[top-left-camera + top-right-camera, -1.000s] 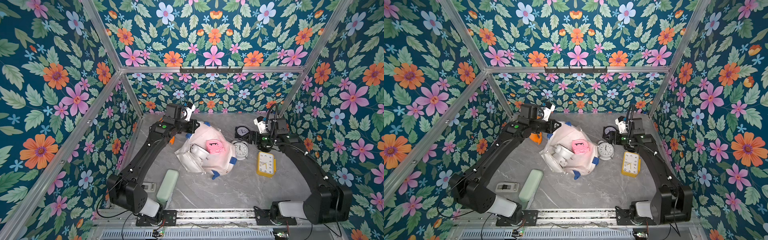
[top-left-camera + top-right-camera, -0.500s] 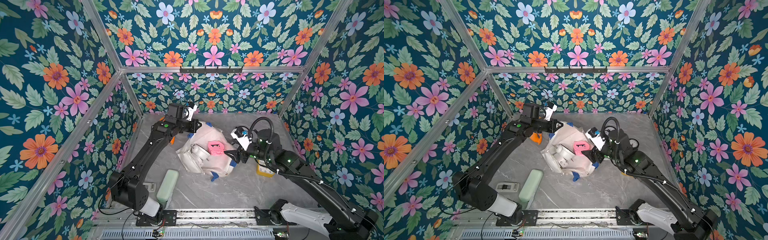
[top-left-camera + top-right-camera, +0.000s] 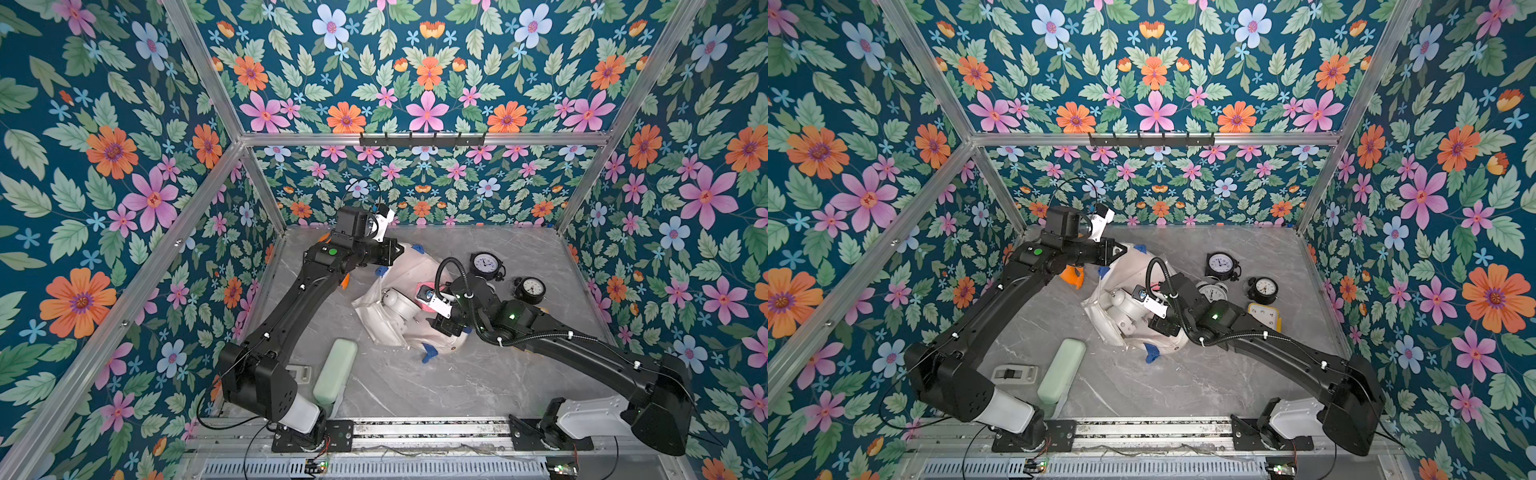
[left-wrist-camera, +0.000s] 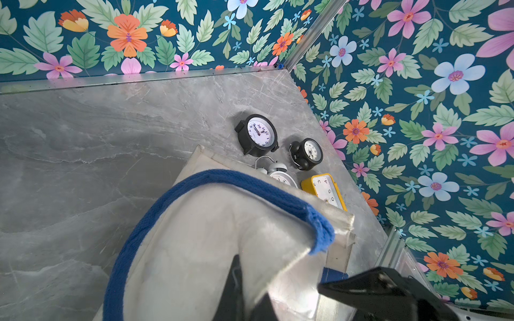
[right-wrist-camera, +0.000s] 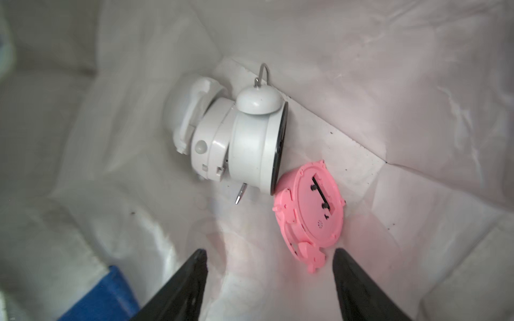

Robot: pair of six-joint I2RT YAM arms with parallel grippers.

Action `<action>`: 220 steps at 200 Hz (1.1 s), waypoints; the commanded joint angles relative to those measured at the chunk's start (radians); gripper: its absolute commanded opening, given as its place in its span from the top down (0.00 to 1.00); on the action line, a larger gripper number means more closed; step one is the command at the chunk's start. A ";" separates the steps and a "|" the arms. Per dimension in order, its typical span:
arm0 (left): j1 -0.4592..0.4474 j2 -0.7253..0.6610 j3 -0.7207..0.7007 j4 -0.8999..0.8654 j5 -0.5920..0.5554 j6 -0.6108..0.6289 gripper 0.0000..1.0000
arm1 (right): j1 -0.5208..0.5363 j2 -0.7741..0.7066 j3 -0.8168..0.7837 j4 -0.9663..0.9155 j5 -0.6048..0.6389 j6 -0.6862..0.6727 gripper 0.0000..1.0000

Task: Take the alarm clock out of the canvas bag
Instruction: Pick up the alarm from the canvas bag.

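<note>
The off-white canvas bag point(image 3: 390, 332) with blue handles point(image 4: 222, 178) stands mid-table, its mouth open upward. My left gripper point(image 3: 398, 251) point(image 4: 250, 300) is shut on a fold of the bag's rim at the back, holding it up. My right gripper point(image 5: 269, 251) point(image 3: 436, 323) is open inside the bag's mouth. Just ahead of its fingertips, on the lining, a pink alarm clock point(image 5: 311, 211) lies back-side up, touching neither finger. A white twin-bell alarm clock point(image 5: 250, 144) point(image 3: 399, 303) lies on its side against the pink one.
Outside the bag, to its right, are a black round clock point(image 3: 485, 264), a small black twin-bell clock point(image 3: 532, 288), a white twin-bell clock point(image 3: 1212, 291) and a yellow square clock point(image 3: 1264, 316). A green case point(image 3: 334, 372) lies front left, and an orange plush toy point(image 3: 1073, 276) under the left arm.
My right arm has swung from the clocks at the back right over to the bag and reached into its mouth. The left gripper has kept its hold on the rim.
</note>
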 commanded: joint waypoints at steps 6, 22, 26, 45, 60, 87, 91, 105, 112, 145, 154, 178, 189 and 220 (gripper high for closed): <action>0.001 -0.012 0.005 0.091 0.019 -0.006 1.00 | 0.002 0.050 -0.010 0.068 0.101 -0.090 0.29; 0.001 -0.011 0.004 0.090 0.021 -0.007 1.00 | 0.002 0.075 -0.038 0.116 0.115 -0.122 0.30; -0.001 -0.011 0.005 0.091 0.021 -0.007 1.00 | 0.002 0.081 -0.042 0.121 0.115 -0.130 0.30; -0.001 -0.011 0.003 0.090 0.023 -0.008 1.00 | 0.003 0.107 -0.060 0.160 0.130 -0.176 0.32; -0.001 -0.012 0.004 0.089 0.023 -0.007 1.00 | 0.002 0.134 -0.055 0.159 0.159 -0.211 0.30; -0.001 -0.013 0.003 0.086 0.018 -0.007 1.00 | -0.005 0.175 -0.046 0.157 0.165 -0.267 0.29; -0.001 -0.013 0.003 0.087 0.015 -0.007 1.00 | -0.007 0.184 -0.042 0.160 0.173 -0.273 0.29; -0.001 -0.014 0.004 0.088 0.013 -0.007 1.00 | -0.014 0.213 -0.018 0.142 0.188 -0.284 0.29; -0.001 -0.015 0.003 0.088 0.014 -0.007 1.00 | -0.020 0.225 -0.009 0.140 0.199 -0.289 0.30; -0.001 -0.014 0.000 0.086 0.020 -0.007 1.00 | -0.034 0.250 0.007 0.159 0.225 -0.313 0.33; -0.001 -0.016 -0.001 0.085 0.020 -0.007 1.00 | -0.040 0.254 0.012 0.154 0.224 -0.314 0.33; -0.001 -0.017 -0.003 0.086 0.016 -0.004 1.00 | -0.044 0.271 0.013 0.156 0.240 -0.331 0.34; -0.001 -0.019 -0.003 0.086 0.015 -0.006 1.00 | -0.043 0.280 0.013 0.162 0.252 -0.337 0.34; -0.001 -0.016 0.000 0.088 0.017 -0.004 1.00 | -0.051 0.300 0.020 0.169 0.263 -0.345 0.37</action>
